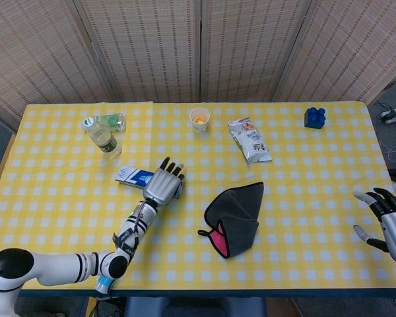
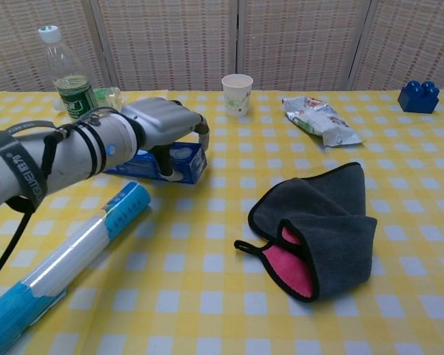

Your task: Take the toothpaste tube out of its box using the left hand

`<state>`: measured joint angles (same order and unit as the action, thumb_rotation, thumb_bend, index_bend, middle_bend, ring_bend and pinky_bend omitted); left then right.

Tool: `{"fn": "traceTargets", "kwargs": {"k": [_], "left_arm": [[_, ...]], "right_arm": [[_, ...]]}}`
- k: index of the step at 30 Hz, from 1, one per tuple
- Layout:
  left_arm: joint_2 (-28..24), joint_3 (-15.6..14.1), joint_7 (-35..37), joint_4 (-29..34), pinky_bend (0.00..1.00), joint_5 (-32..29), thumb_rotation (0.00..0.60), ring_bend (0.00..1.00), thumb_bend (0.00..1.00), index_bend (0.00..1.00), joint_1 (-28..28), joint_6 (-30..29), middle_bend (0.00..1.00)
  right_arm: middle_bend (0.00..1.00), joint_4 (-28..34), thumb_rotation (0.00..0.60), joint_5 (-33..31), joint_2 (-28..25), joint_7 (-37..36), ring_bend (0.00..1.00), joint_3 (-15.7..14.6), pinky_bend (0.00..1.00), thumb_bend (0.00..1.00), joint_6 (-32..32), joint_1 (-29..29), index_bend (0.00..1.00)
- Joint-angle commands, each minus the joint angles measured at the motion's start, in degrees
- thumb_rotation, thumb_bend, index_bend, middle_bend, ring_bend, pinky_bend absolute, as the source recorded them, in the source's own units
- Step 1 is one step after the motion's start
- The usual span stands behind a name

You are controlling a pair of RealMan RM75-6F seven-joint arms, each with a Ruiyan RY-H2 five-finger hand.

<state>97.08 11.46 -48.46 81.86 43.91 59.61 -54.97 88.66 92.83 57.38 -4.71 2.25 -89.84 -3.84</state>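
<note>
The blue toothpaste box (image 2: 183,162) is just being lifted off the yellow checked table, left of centre, and also shows in the head view as the box (image 1: 134,176). My left hand (image 2: 165,123) grips it from above, fingers curled over its top and thumb down its front; in the head view the left hand (image 1: 164,185) covers the box's right end. A wrapped roll (image 2: 83,250), blue, white and silver, lies flat nearer the front left, apart from the box. My right hand (image 1: 390,221) hangs open at the table's right edge, fingers spread, holding nothing.
A green-label water bottle (image 2: 68,76) stands at the back left. A paper cup (image 2: 237,93), a snack bag (image 2: 320,119) and a blue block (image 2: 419,96) sit along the back. A folded grey cloth with pink lining (image 2: 320,224) lies right of centre.
</note>
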Motion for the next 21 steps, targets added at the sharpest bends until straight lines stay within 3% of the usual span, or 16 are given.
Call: {"fn": "traceTargets", "kwargs": {"k": [1,12,21], "left_arm": [[-3.2,2.8,5.2,5.0,0.02,1.8,0.600,0.14,0.31,0.49,-0.8,0.1,0.15],[-9.5,6.8,16.9,14.7,0.02,8.9,0.600,0.15,0.31,0.49,-2.7,-1.9,0.18],[-14.4,8.1,20.5,19.1,0.02,11.9,0.600,0.15,0.31,0.48,-4.0,-4.4,0.18]], "right_arm": [[0.30,-0.1,0.600,-0.1,0.0,-0.1,0.18,0.0,0.31,0.19,-0.1,0.1,0.25],[0.30,-0.2,0.600,0.3,0.1,-0.2,0.18,-0.1,0.31,0.19,-0.6,0.4,0.25],[0.30,-0.2,0.600,0.3,0.0,-0.4,0.18,-0.1,0.31,0.19,-0.9,0.5,0.25]]}}
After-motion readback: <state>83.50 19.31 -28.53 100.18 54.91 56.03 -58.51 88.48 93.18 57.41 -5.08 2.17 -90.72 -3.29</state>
